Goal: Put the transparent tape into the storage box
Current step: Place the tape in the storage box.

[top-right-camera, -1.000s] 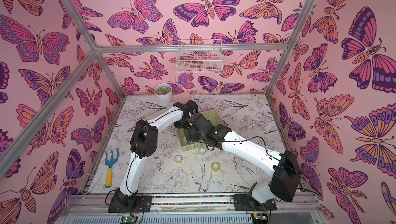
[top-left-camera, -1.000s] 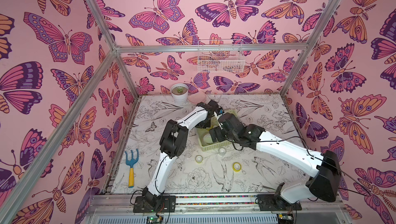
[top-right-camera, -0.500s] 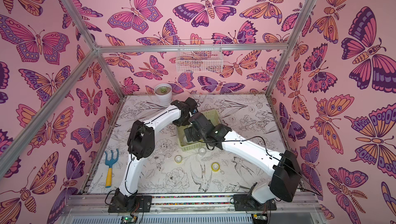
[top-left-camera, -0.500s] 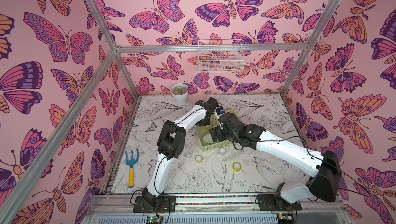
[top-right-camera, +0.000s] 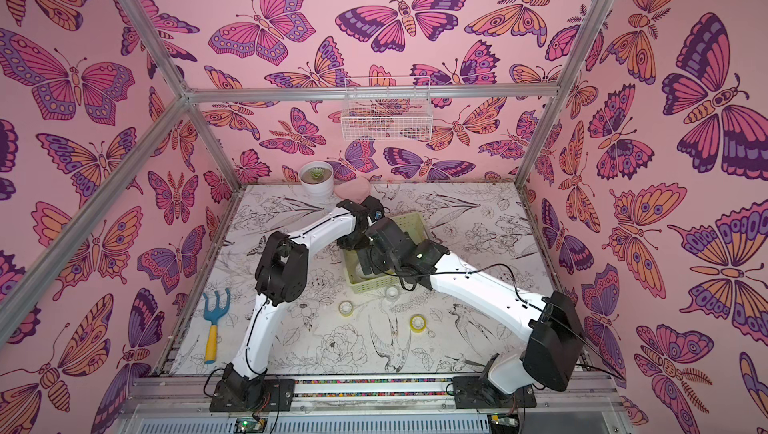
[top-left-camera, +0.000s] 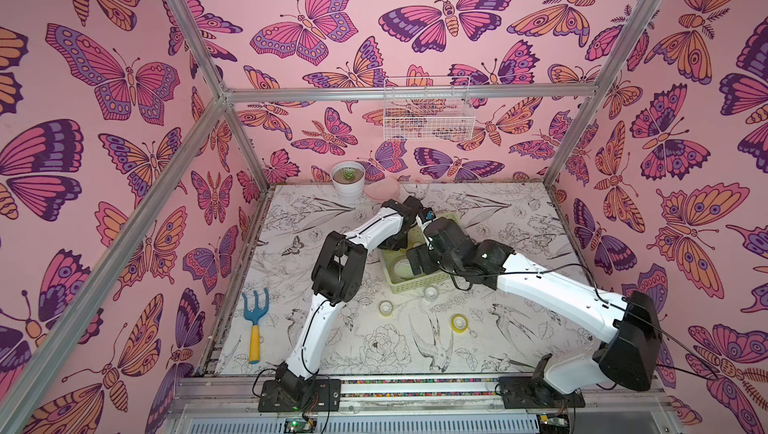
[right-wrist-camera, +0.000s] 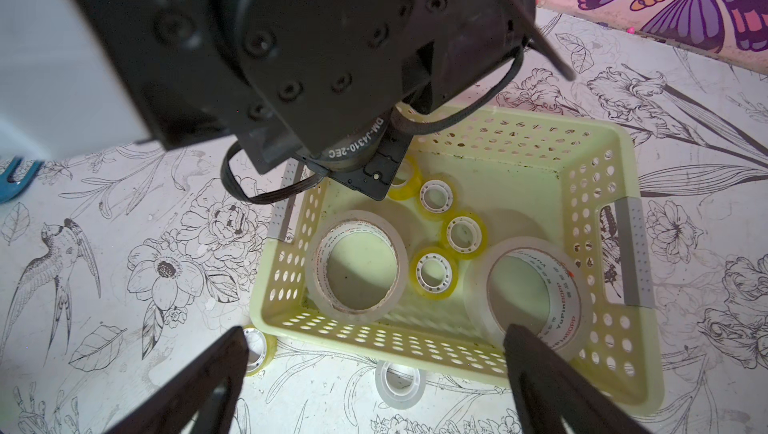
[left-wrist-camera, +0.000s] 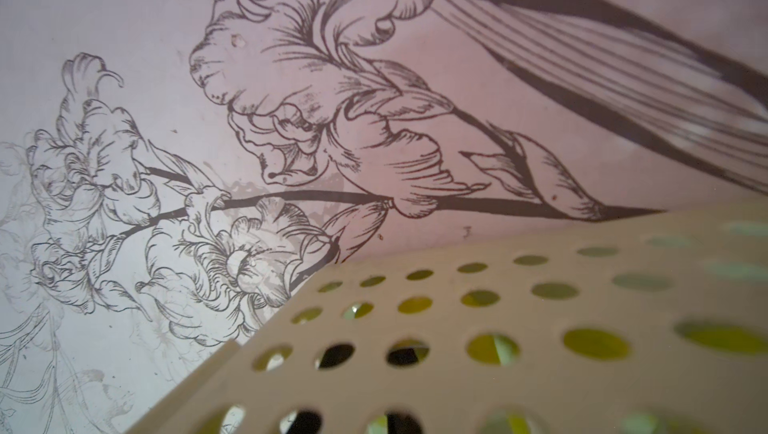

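The right fingers (right-wrist-camera: 540,369) stand wide apart above the storage box (right-wrist-camera: 582,187); the left fingers, hidden beside its wall, are together.

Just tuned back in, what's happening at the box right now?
Both arms are over the storage box. The right gripper hangs open above it, empty. Two wide rolls and four small yellow rings lie inside. The left gripper sits closed at the box's wall; whether it pinches the wall is hidden. On the table outside lie a yellowish ring, a clear roll and a yellow ring.
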